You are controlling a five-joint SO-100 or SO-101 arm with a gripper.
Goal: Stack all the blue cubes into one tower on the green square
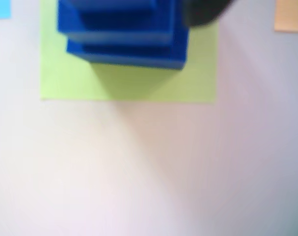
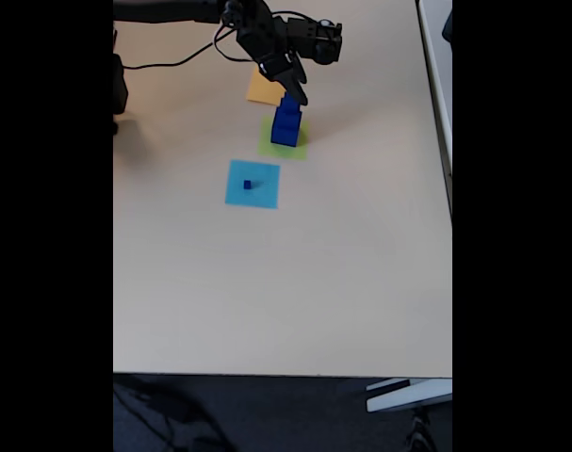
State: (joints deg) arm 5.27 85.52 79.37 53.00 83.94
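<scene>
A tower of blue cubes [image 2: 286,122] stands on the green square [image 2: 284,141] near the table's far side. My gripper [image 2: 293,90] hangs right at the tower's top, reaching in from the upper left; whether its jaws grip the top cube is unclear. The blurred wrist view looks down on the stacked blue cubes [image 1: 121,34] on the green square [image 1: 129,83], with one dark finger [image 1: 203,12] just right of the stack. A tiny blue cube [image 2: 247,185] sits alone on the light-blue square [image 2: 253,183].
An orange-yellow square [image 2: 262,90] lies just behind the tower, partly under the arm, and shows at the wrist view's right edge [image 1: 290,14]. A cable [image 2: 172,62] runs along the far left. The table's right edge [image 2: 449,207] is near a white ledge.
</scene>
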